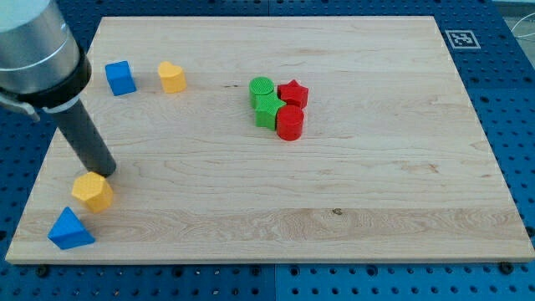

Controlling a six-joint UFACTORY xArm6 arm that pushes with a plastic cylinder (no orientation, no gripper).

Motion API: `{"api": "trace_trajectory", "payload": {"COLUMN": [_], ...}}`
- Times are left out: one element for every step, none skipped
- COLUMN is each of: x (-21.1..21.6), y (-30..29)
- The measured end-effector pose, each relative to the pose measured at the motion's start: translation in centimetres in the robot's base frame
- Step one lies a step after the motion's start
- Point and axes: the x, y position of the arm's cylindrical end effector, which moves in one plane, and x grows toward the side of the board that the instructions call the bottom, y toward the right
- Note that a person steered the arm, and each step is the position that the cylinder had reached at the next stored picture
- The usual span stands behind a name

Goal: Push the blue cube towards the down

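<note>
The blue triangular block (69,230) lies nearest, at the wooden board's (351,209) bottom-left corner. Just above it sits a yellow hexagonal block (93,191), with my tip (105,172) touching its upper edge; the tip is a plain rod, with nothing to spread or pinch. The blue cube (120,78) sits near the board's top-left, well above the tip, a yellow block (172,77) just right of it.

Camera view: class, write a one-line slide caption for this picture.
My tip rests beside a yellow block at the board's left, far below the blue cube; red and green blocks cluster mid-board.
</note>
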Motion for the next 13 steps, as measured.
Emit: {"api": "trace_trajectory", "payload": {"x": [1.6,1.7,0.5,-3.5,-5.0,-9.4,-9.4,-15.6,-22.8,-24.8,-22.1,-17.9,-16.1], "y": [0.0,0.1,0.2,-6.1,-8.9,-8.9,-8.9,-8.9,-8.9,-5.2,-1.0,-0.7,-0.7]}}
